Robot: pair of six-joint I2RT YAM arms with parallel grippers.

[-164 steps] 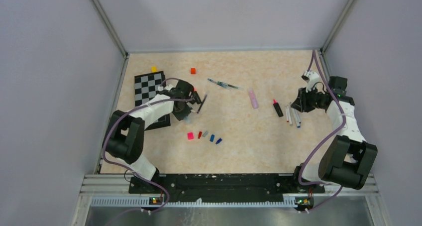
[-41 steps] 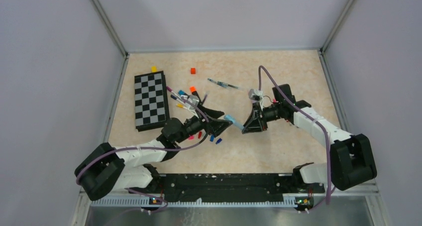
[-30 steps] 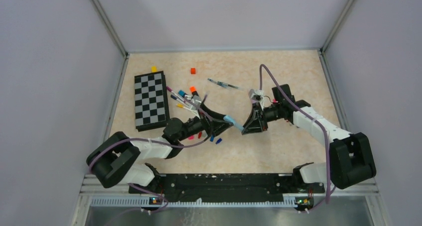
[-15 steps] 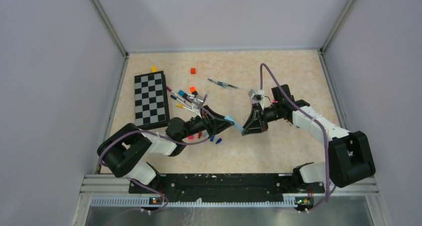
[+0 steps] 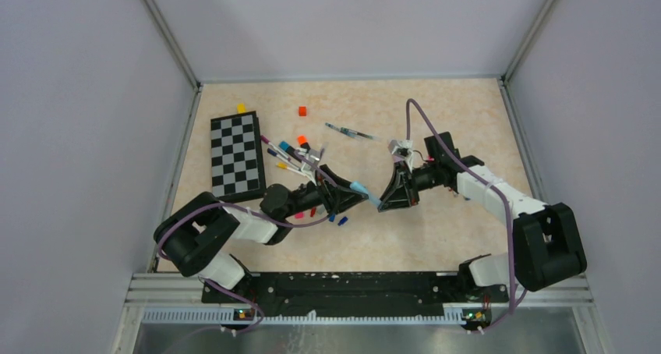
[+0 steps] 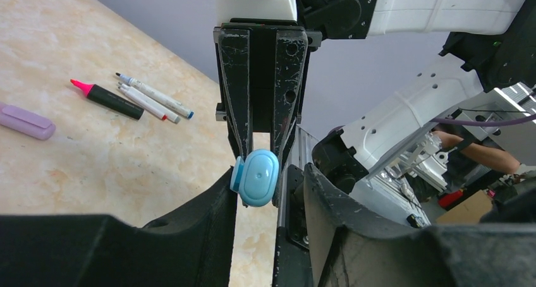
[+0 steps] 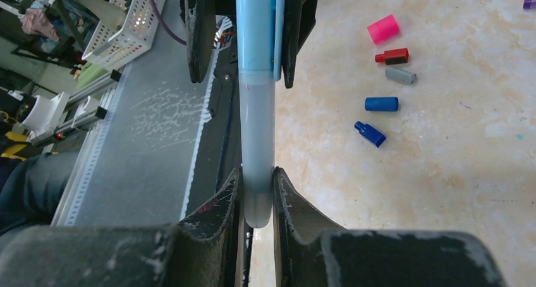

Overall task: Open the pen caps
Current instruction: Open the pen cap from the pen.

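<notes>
Uncapping of a light-blue pen is the step in hand. The pen spans from one pair of fingers to the other, clear of the bench. Right fingers are clamped on the barrel's tail end. Left fingers straddle the cap, narrowly parted: one touches its clip side and a slim gap shows at the other, so the cap is not yet pinched. Next, I judge, the left pair must close firmly, then both must pull apart along the pen's axis.
</notes>
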